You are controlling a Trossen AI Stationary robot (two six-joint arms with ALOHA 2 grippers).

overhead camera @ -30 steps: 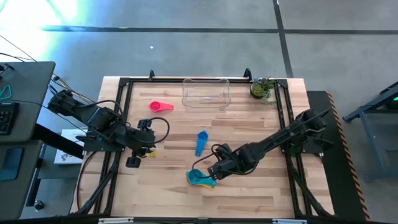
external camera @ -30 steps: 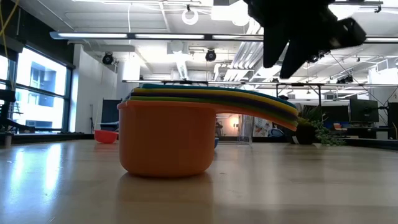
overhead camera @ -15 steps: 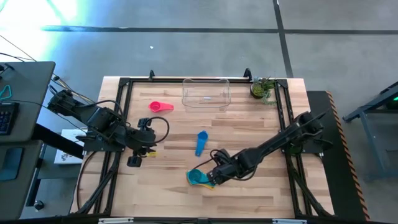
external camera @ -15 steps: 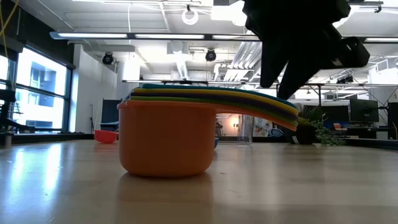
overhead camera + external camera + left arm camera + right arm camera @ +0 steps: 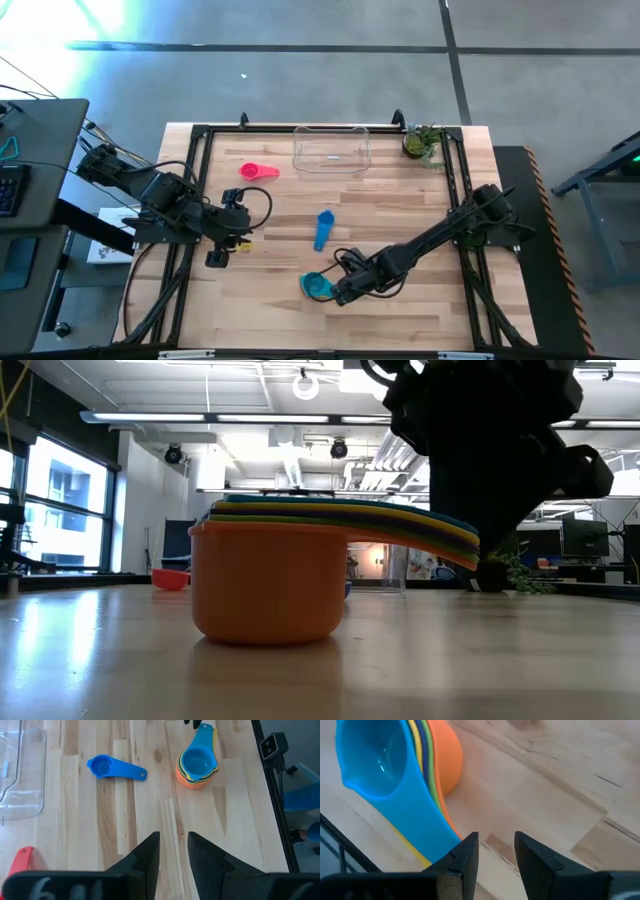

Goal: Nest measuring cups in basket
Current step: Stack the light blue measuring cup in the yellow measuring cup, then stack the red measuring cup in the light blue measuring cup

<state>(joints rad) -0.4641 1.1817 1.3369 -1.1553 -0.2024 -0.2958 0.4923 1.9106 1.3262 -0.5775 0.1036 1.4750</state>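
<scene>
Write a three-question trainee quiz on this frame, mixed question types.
1. True or false: the basket holds a cup.
2. Which lies nearer the basket: A) pink cup B) blue cup?
3. Fill in: the right claw is beside the handles of the ____ stack of cups.

Key: 1 false, nothing shows inside; 2 A; 3 nested. The left claw waits at the table's left side.

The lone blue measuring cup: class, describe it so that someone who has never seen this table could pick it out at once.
Start at the clear basket at the wooden table's far edge, then come towards the table's middle. There the blue measuring cup lies alone on bare wood. Unlike the pink cup near the basket or the nested stack by the right gripper, it is solid blue and unstacked.
</scene>
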